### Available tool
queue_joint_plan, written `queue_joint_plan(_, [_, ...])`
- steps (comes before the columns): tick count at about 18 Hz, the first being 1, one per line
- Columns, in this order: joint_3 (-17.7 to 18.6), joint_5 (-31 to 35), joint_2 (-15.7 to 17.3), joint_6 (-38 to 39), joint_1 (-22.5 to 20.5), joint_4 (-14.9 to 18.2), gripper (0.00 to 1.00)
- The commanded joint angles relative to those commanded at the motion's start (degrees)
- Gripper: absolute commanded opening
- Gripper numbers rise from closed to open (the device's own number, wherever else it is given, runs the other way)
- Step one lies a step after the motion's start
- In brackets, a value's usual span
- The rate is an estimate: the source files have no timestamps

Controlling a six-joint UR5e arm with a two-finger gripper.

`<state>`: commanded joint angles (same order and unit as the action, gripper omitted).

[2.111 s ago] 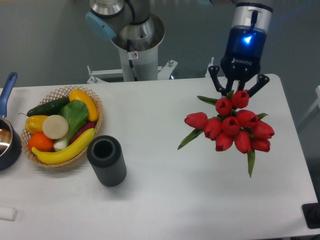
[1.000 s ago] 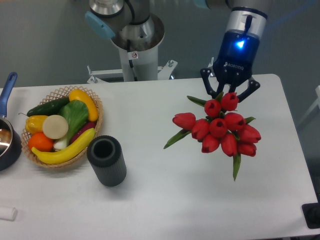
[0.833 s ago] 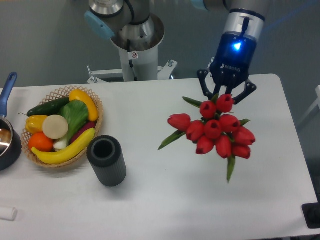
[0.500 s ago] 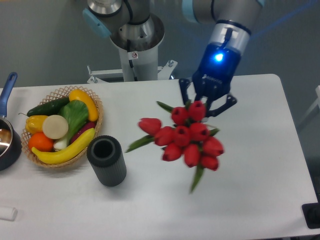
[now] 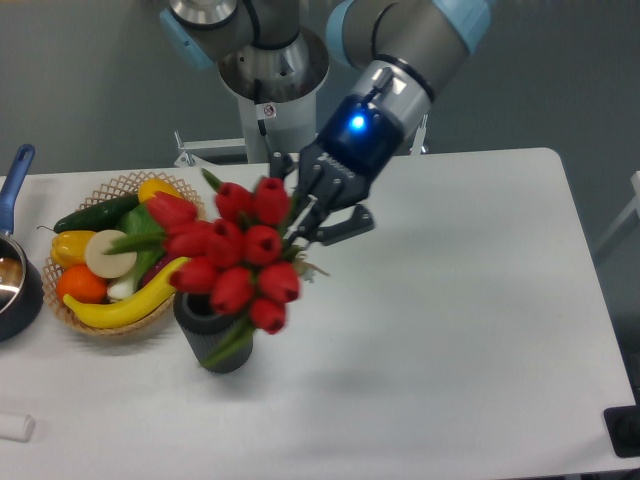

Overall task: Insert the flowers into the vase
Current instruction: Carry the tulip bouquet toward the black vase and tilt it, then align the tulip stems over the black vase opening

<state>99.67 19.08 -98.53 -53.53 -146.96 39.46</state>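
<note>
One gripper (image 5: 312, 208) is clenched on the flowers (image 5: 237, 250), carrying them above the vase (image 5: 215, 335) beside the wicker basket (image 5: 60, 312), so I judge the next move needs the stem ends brought left over its mouth and tipped down.

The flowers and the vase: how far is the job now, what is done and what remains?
Done: the gripper holds the flowers by their stems, lifted off the table, with the bunch over the vase. In hand: lining them up; the bunch is tilted and hides most of the mouth. No stem is inside yet. Left: lower the stems into the vase and let go.
</note>
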Motion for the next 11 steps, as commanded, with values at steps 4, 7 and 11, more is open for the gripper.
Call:
queue_joint_plan(4, [0.3, -7.7, -1.6, -3.6, 0.8, 0.0, 0.19])
queue_joint_plan(7, [1.3, -9.4, -2.0, -6.1, 1.6, 0.0, 0.19])
queue_joint_plan(11, [3.9, -9.4, -1.8, -9.2, 1.9, 0.0, 0.19])
